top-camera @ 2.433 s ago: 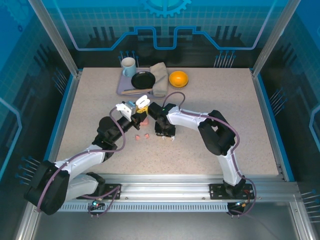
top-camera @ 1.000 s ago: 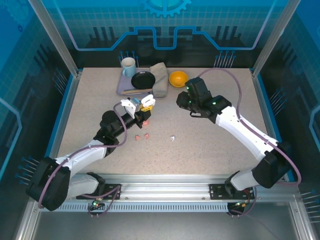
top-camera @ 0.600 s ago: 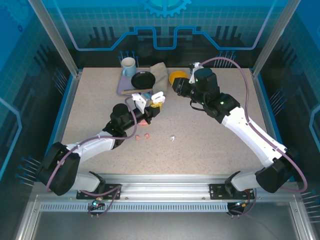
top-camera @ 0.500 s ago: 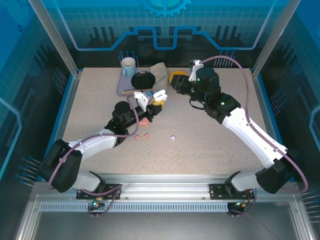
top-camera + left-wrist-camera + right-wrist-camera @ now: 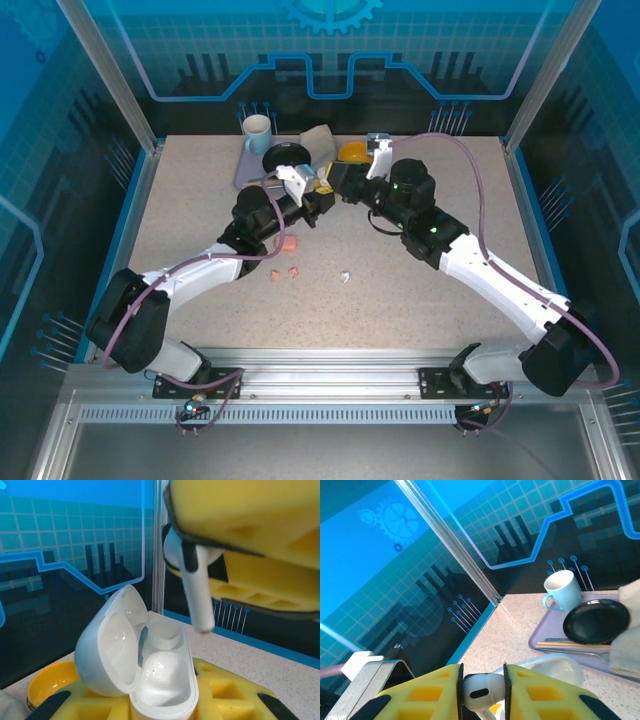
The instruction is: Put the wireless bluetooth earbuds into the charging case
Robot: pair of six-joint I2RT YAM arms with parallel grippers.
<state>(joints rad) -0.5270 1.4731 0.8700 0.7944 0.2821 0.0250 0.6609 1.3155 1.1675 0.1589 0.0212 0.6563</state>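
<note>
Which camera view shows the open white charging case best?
The left wrist view: the charging case is close, lid open, both wells visible. In the right wrist view part of it peeks out; from above it is unclear.

- Charging case [image 5: 150,675] in left gripper [image 5: 165,705]; held earbud [image 5: 197,595], in right gripper [image 5: 481,690], just above it.
- Two small pink pieces [image 5: 294,270] on table [image 5: 200,200] before the grippers; other earbud [image 5: 345,277] to their right.

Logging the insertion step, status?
Left gripper shut on open case. Right gripper shut on white earbud, stem near case, not in. Nothing between.
</note>
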